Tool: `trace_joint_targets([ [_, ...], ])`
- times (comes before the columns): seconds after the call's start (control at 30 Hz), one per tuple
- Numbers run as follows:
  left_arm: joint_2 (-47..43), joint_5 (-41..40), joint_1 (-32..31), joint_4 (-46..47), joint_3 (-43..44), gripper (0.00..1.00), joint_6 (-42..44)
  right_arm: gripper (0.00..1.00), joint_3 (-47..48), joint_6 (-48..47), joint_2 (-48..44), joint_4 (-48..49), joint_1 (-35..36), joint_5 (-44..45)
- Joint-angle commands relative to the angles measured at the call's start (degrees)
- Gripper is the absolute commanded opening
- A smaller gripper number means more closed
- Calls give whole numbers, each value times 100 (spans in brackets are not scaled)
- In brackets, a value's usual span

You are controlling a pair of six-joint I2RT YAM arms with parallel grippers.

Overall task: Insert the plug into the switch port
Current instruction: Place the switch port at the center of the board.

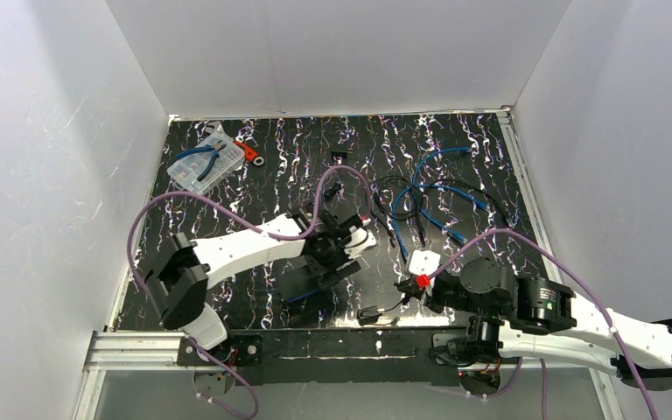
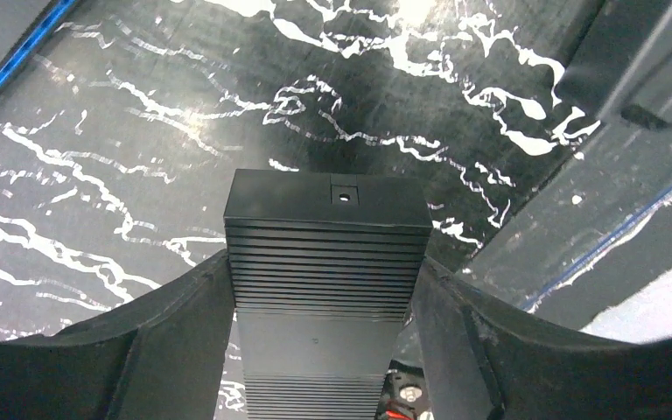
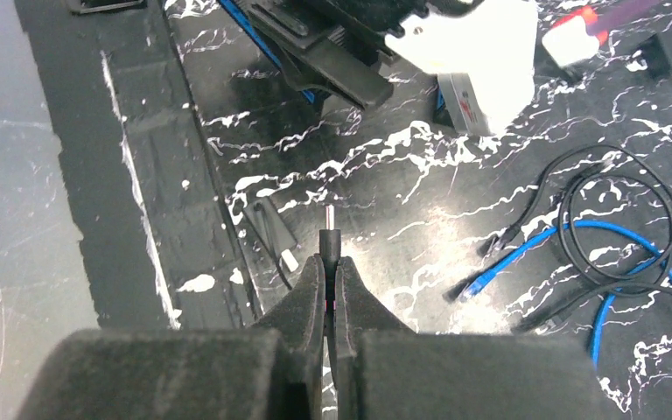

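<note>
The switch [image 2: 328, 254], a black ribbed box, sits between the fingers of my left gripper [image 2: 324, 280]. Both fingers press on its sides, and its far end with a small round hole points away over the table. From above, the left gripper [image 1: 332, 255] holds the switch [image 1: 302, 284] low over the mat, left of centre. My right gripper [image 3: 331, 267] is shut on the plug [image 3: 330, 238], a thin black barrel with a metal tip sticking out past the fingertips. The plug points toward the switch [image 3: 332, 66] but is well apart from it. The port itself is the small round hole.
Blue and black cables [image 1: 437, 197] lie coiled at the back right of the marbled black mat [image 1: 490, 157]. A clear box with pliers [image 1: 206, 162] sits at the back left. A small black adapter [image 1: 376, 315] lies near the front rail [image 1: 315, 346]. White walls surround the table.
</note>
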Motion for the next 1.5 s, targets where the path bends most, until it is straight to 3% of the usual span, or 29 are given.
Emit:
trace_joint_targets([
  [0.0,304,-200,-195,406,-75,0,19,1,360,-95,3,-346,-5,-459],
  [0.3,743,-137,-200,1107,-146,0,4,1,392,-109,-331,-369,-3,-547],
  [0.43,922,67,-200,1148,-130,23,-20,1,370,-118,-364,-363,-4,-542],
  [0.7,1010,184,-202,1263,-213,45,18,1,387,-120,-366,-346,-4,-449],
  [0.73,1001,162,-200,1270,-209,52,18,1,392,-119,-355,-348,-4,-450],
  [0.8,962,165,-198,1295,-206,95,27,1,408,-125,-349,-355,-3,-446],
  [0.83,947,177,-200,1296,-198,98,31,1,420,-112,-349,-360,-4,-441],
  [1.13,328,-326,-198,1124,104,98,-133,1,525,-62,-360,-347,0,-391],
  [1.33,-588,-417,-212,807,103,98,-1130,1,557,-93,-278,-322,-3,-324],
  [1.47,-1392,-161,-235,850,-485,98,-2032,1,458,-162,-172,-152,-5,-321],
])
